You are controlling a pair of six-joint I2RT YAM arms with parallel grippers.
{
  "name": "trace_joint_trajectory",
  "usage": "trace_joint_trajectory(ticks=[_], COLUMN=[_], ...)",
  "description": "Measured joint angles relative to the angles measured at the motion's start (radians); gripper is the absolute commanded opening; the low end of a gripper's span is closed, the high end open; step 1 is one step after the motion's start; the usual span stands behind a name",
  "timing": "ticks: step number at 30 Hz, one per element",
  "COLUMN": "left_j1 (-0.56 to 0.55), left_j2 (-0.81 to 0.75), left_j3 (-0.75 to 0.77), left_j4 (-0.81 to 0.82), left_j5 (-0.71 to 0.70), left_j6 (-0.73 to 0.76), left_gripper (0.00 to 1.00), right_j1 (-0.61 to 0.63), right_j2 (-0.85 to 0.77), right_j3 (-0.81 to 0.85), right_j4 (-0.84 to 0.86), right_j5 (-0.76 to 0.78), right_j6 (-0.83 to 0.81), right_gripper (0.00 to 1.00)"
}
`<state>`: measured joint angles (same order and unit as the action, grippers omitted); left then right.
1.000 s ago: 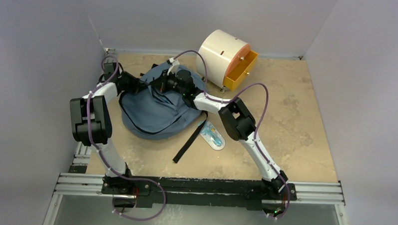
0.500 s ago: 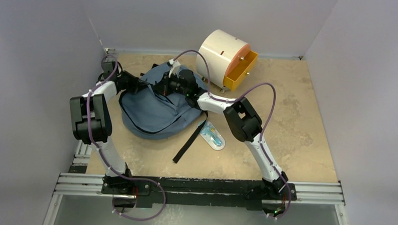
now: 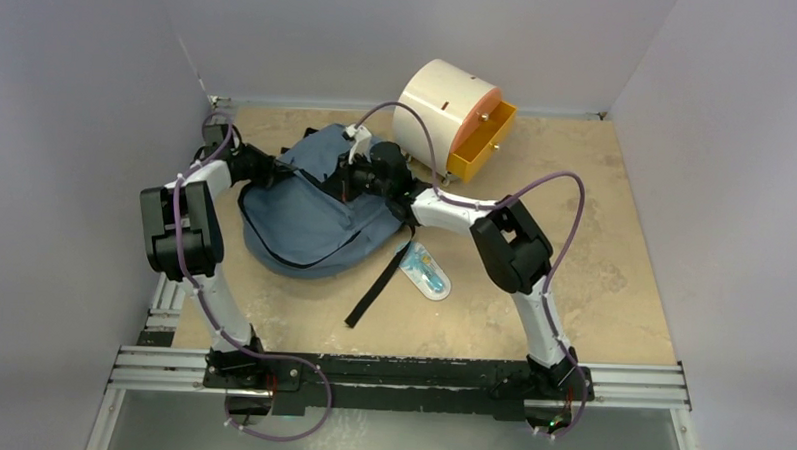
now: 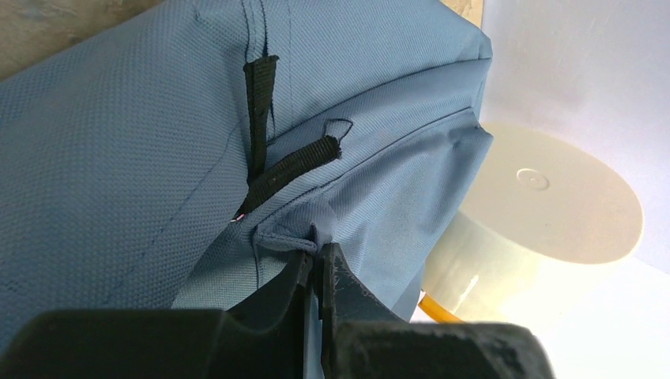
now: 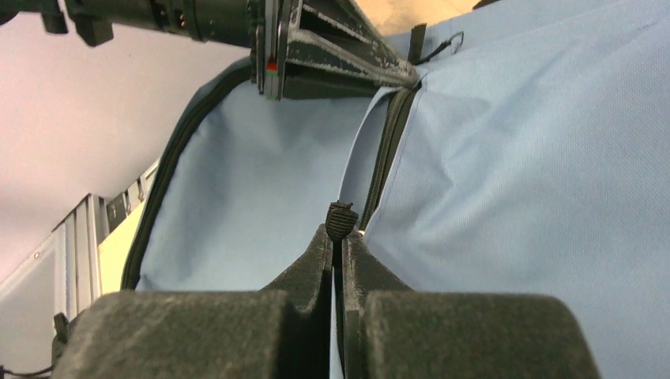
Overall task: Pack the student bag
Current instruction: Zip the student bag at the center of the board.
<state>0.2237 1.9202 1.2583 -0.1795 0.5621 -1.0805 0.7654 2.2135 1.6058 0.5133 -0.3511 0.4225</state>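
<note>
The slate-blue student bag (image 3: 305, 222) lies on the table's left half, with its black strap (image 3: 377, 282) trailing toward me. My left gripper (image 3: 279, 172) is at the bag's upper left, shut on a fold of the bag's fabric (image 4: 296, 237) beside a black loop (image 4: 296, 164). My right gripper (image 3: 346, 178) is on the bag's top middle, shut on the black zipper pull (image 5: 341, 220). The zipper (image 5: 389, 154) runs from the pull up toward the left gripper's fingers (image 5: 355, 49), and its track looks parted there.
A cream cylindrical cabinet (image 3: 441, 104) with its orange drawer (image 3: 483, 140) pulled out stands just behind and right of the bag. A clear packet holding something blue (image 3: 426, 272) lies on the table right of the strap. Walls close in at the left and back.
My right gripper has moved to the right along the bag's top with the zipper pull, and its elbow swung right. The left gripper has held its place on the fabric.
</note>
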Motion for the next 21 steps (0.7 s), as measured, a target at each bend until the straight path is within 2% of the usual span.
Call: trace_joint_trajectory(ticks=[21], left_j1=[0.008], left_j2=[0.028], left_j3=[0.024], left_j4=[-0.003], left_j5=[0.012], left_j6=[0.064], left_gripper=[0.0], right_j1=[-0.001], right_j2=[-0.306], right_j3=[-0.384], right_j4=[-0.03], right_j5=[0.058], right_j6=[-0.066], right_gripper=[0.0])
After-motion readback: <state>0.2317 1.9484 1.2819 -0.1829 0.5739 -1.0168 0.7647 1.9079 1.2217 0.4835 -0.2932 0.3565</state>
